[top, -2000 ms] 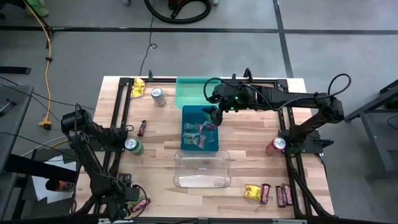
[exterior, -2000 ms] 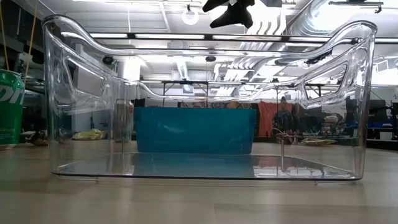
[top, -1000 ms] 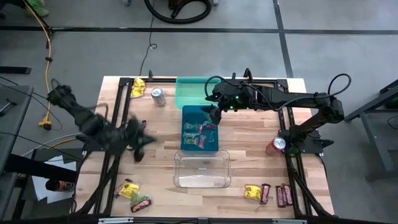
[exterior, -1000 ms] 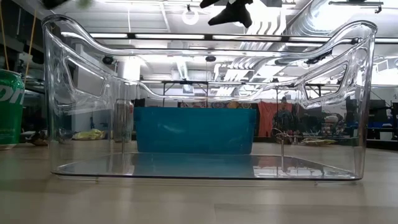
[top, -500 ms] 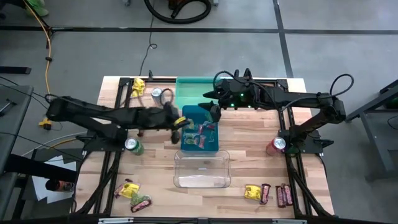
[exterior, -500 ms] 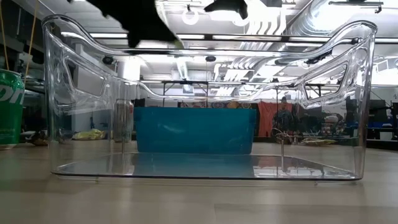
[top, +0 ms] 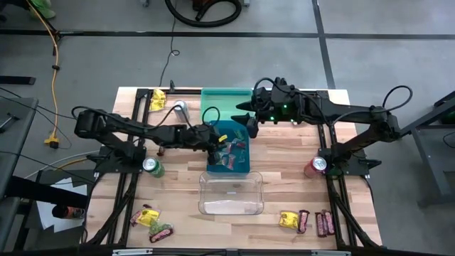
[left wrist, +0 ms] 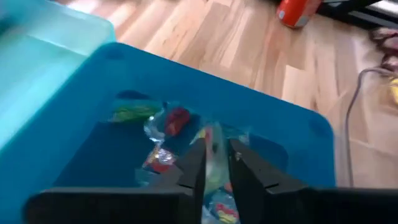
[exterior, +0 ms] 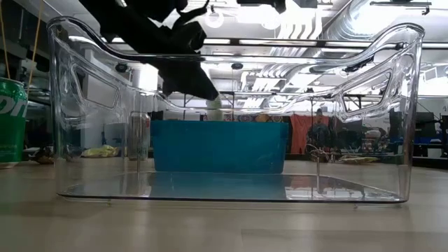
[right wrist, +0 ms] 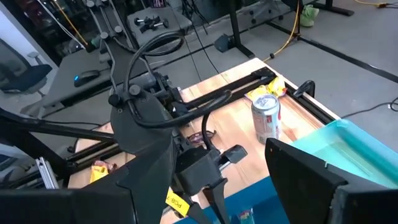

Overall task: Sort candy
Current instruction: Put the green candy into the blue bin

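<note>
I am reaching my left gripper over the near-left rim of the blue bin, its fingers pinched together on a pale yellow-green candy packet and hanging just above the mixed green, pink and red candies lying on the bin's floor. Nearest the front edge of the tabletop, loose candy is lying in two groups: yellow packets and dark red-brown bars at the front right, and a few more pieces at the front left. Between them the clear bin is standing directly in front of the blue one, their walls just beside each other. A green can is standing left of the bins, a red can right of them. Farther back, I am holding my right gripper with its fingers spread wide apart, above where the blue bin meets the green bin behind it. A silver can and a yellow packet are sitting at the far left corner.
</note>
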Controlling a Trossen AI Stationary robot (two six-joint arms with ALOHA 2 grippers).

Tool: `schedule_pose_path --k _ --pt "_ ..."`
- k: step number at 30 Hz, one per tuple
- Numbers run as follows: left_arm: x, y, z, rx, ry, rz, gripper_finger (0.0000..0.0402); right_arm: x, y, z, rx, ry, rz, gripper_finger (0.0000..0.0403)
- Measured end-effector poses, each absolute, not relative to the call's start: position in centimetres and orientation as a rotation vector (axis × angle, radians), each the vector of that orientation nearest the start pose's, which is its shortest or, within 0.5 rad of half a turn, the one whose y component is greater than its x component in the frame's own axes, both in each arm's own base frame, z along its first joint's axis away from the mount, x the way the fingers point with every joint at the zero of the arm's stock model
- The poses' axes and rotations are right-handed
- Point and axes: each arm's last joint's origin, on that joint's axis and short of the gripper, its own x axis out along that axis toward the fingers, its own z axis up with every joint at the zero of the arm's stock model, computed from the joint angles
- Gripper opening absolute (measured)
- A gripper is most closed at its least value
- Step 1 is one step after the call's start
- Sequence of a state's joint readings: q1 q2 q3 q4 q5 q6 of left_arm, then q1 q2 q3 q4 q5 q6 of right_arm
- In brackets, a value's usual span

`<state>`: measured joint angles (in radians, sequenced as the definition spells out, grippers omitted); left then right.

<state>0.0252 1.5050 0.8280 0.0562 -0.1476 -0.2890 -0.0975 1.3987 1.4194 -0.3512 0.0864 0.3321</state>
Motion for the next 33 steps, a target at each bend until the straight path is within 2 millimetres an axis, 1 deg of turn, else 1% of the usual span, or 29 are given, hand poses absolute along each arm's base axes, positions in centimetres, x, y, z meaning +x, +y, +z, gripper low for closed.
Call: schedule_pose_path --k 6,8,10,12,15,17,24,27,30,33 --pt "30.9 1.2 20.4 -0.274 0.598 0.236 0.0144 30.8 -3.3 39.6 0.322 0.315 -0.237 0.0252" --pt "31.0 1.1 20.7 -0.301 0.621 0.218 0.0172 30.8 -3.3 39.6 0.311 0.317 -0.236 0.0252" --pt "30.9 0.9 21.8 -0.341 0.663 0.153 0.0195 30.8 -3.3 39.6 0.311 0.317 -0.235 0.0252" --pt "30.6 0.6 23.3 -0.379 0.7 0.056 0.0209 30.8 -3.3 39.6 0.308 0.318 -0.235 0.0252" --pt "29.1 -0.3 25.2 -0.451 0.799 -0.087 0.0218 30.8 -3.3 39.6 0.303 0.32 -0.234 0.0252" --pt "27.5 -1.2 26.3 -0.496 0.858 -0.155 0.0218 30.7 -3.3 39.5 0.303 0.328 -0.236 0.0252" --pt "21.7 -5.5 29.2 -0.562 0.983 -0.191 0.0216 30.7 -3.3 39.4 0.279 0.338 -0.233 0.0252" --pt "19.8 -7.9 30.1 -0.584 0.977 -0.192 0.0216 30.7 -3.3 39.4 0.274 0.34 -0.233 0.0252" --pt "18.2 -10.7 30.3 -0.574 0.977 -0.195 0.0216 30.7 -3.3 39.4 0.259 0.346 -0.231 0.0252" --pt "16.9 -13.5 29.4 -0.486 1.03 -0.218 0.0216 30.7 -3.3 39.3 0.259 0.35 -0.232 0.0252"
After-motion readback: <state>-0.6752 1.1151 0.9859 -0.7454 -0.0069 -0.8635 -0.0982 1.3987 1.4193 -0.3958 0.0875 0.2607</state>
